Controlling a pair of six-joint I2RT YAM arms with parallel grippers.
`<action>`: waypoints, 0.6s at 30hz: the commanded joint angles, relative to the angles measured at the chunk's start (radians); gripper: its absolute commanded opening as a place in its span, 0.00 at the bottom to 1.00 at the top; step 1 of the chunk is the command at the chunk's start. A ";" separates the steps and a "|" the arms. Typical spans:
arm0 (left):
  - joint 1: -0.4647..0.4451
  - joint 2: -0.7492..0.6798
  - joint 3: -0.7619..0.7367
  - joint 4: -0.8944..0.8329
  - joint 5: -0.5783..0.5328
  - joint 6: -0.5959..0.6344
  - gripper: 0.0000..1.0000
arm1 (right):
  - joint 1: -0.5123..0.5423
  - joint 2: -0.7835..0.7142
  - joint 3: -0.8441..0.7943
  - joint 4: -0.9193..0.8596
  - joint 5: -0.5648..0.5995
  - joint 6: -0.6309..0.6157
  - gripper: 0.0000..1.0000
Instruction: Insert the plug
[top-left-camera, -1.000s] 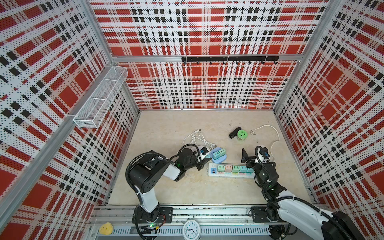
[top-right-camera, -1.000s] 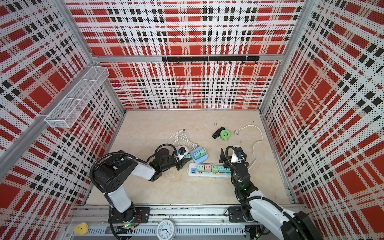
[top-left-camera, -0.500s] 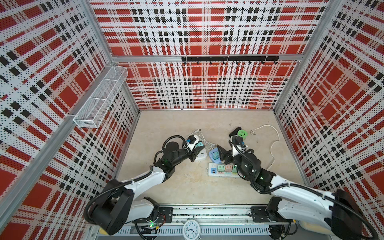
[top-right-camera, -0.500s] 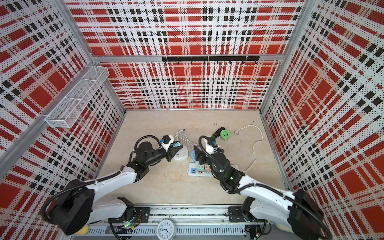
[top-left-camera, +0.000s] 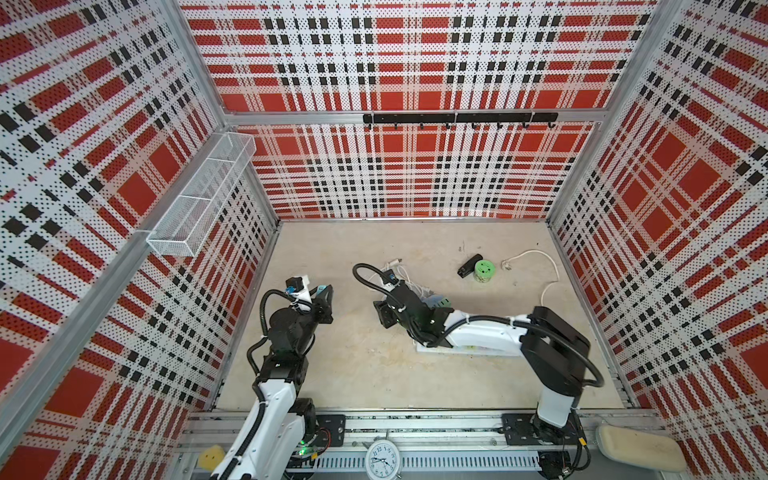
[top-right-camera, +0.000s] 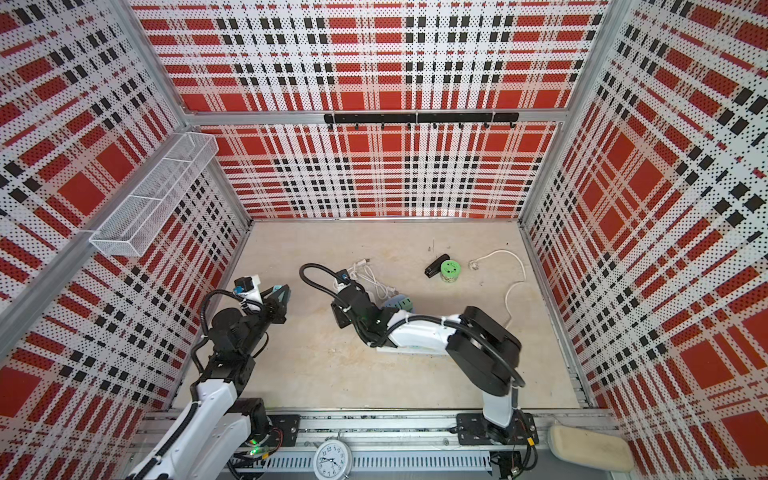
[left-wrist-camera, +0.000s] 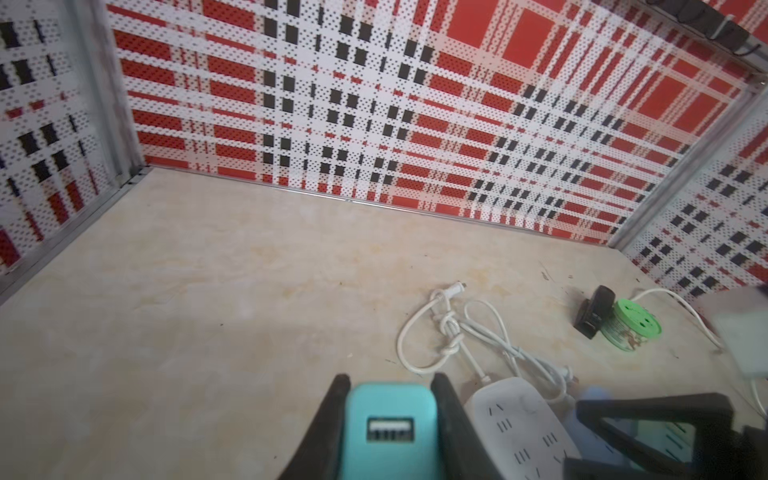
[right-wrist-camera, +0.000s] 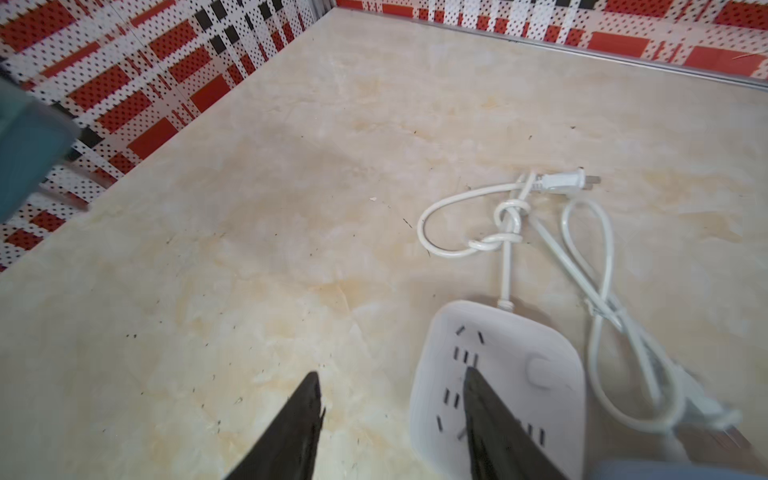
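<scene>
Got teal USB charger (left-wrist-camera: 390, 428) pinched between both fingers of left gripper (left-wrist-camera: 390, 380), USB port toward the wrist camera, two metal prongs sticking out. In both top views, seeing that gripper at the left side of the beige table (top-left-camera: 353, 374), near the plaid side wall, apparently lifted off the surface, well apart from right gripper (right-wrist-camera: 390, 374). Right jaws apart, table and part of the white square power strip showing between them, nothing held. One right fingertip (right-wrist-camera: 478, 399) overlapping the white square power strip (right-wrist-camera: 519, 340) in the wrist view; can't tell if touching. Strip flat on the table, sockets up, none occupied where visible. Knotted white cord (right-wrist-camera: 509, 224) running from it to a loose two-pin plug (right-wrist-camera: 561, 181) lying on the table. In a top view, right arm (top-left-camera: 478, 332) reaching across toward table centre, covering most of a long power strip (top-left-camera: 428, 350), only its white edge showing. Blue-and-green socket block (top-left-camera: 435, 300) peeking out just behind the right wrist. Further back: green round socket (top-left-camera: 484, 270) with a black adapter (top-left-camera: 468, 266) touching it, plus a second white cable (top-left-camera: 548, 270) curving toward the right wall.
</scene>
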 joint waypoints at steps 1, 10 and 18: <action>0.020 -0.026 0.010 -0.006 0.009 -0.032 0.00 | -0.001 0.106 0.121 -0.102 -0.050 -0.006 0.49; 0.021 -0.051 0.010 -0.009 0.032 -0.029 0.00 | -0.014 0.203 0.193 -0.175 -0.075 0.020 0.34; 0.021 -0.017 0.034 -0.009 0.103 -0.029 0.00 | -0.017 0.134 0.064 -0.152 -0.038 0.054 0.34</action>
